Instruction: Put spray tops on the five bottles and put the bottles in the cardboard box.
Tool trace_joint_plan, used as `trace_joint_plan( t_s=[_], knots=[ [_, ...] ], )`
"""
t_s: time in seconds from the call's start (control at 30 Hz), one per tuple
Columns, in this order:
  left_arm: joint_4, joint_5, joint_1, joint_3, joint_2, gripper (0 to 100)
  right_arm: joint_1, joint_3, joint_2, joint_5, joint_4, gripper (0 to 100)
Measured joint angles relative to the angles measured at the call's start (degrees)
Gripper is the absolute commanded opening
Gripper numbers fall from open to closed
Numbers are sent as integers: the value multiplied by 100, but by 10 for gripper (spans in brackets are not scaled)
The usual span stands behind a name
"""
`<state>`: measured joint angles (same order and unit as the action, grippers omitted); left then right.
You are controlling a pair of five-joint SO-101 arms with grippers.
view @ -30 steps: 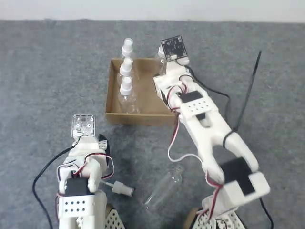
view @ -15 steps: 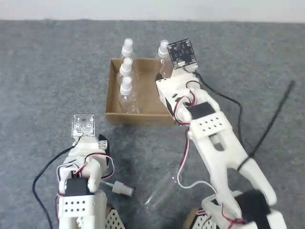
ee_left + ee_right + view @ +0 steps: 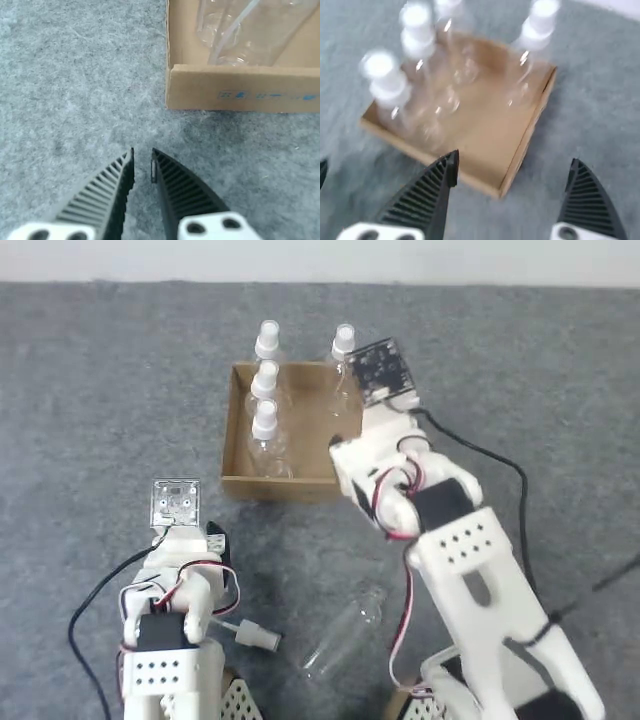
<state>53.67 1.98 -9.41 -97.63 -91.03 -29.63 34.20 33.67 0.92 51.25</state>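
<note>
While a row of three capped bottles [image 3: 265, 390] stands upright along the left wall of the cardboard box [image 3: 290, 487] and a fourth bottle [image 3: 343, 350] stands at its far right corner, the fifth bottle [image 3: 343, 637] lies uncapped on the carpet [image 3: 120, 390] between the arms. Its long axis runs diagonally, with the open neck pointing away and rightward. A loose spray top [image 3: 256, 636] lies near it, beside the left arm [image 3: 170, 620]. The left gripper [image 3: 142, 156] hangs low over the carpet just short of the box's near wall, fingers almost together and empty. The right gripper [image 3: 514, 161] hovers by the box's near right corner, fingers spread wide, holding nothing.
</note>
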Motion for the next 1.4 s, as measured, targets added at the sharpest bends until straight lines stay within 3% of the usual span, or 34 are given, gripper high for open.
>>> trace_joint_plan(
  t_s=[0.47, 0.73, 1.07, 1.17, 1.4],
  knots=[
    [0, 0, 0, 0, 0, 51, -396, 0, 1187, 18, 1925, 281],
    [0, 0, 0, 0, 0, 51, -396, 0, 1327, 1600, 3077, 281],
    [0, 0, 0, 0, 0, 51, -466, 0, 1363, 2549, 4484, 282],
    [0, 0, 0, 0, 0, 51, -809, 0, 1363, 2971, 4721, 282],
    [0, 0, 0, 0, 0, 51, -2391, -9, 1363, 4264, 4879, 282]
  ],
)
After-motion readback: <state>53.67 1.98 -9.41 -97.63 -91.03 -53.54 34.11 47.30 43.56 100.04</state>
